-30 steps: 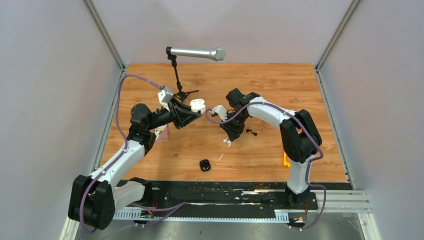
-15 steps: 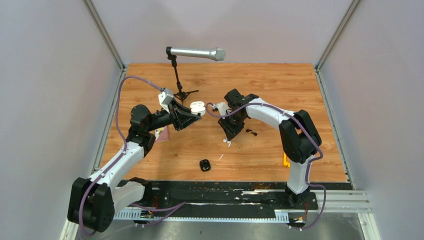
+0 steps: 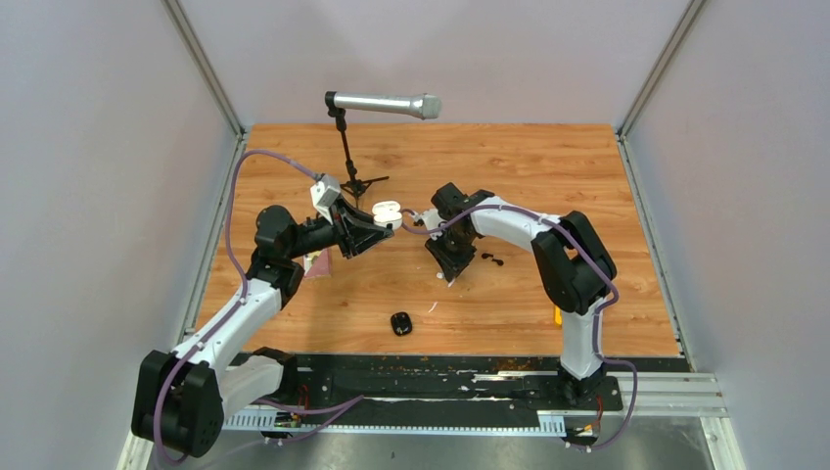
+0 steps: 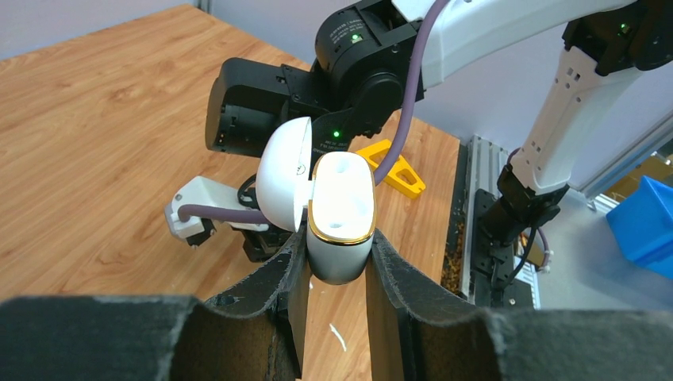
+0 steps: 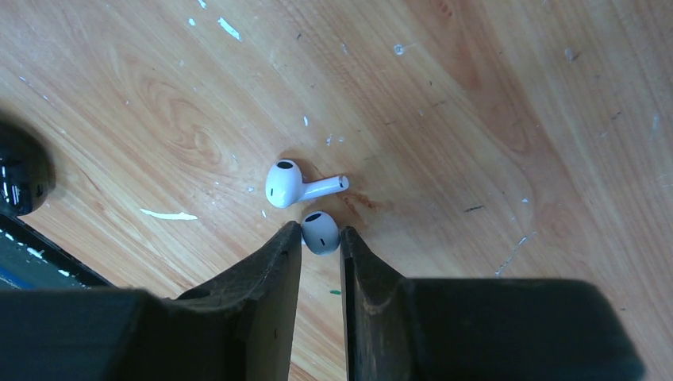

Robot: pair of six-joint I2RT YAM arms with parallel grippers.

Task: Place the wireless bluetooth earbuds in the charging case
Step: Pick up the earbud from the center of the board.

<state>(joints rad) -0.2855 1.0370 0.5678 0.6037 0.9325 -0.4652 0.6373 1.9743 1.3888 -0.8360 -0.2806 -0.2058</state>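
Right gripper (image 5: 320, 233) has edged down toward table.

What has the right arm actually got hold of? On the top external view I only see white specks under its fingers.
Observer: The right gripper has its fingers open around one white earbud, not yet gripping it.
Operator: And the other white one?
Observer: The second white earbud lies on the table just past the fingertips, close beside the first one.
Operator: Is the case ready to take it?
Observer: Yes. The left gripper holds the white charging case with its lid swung open, and both sockets are empty.
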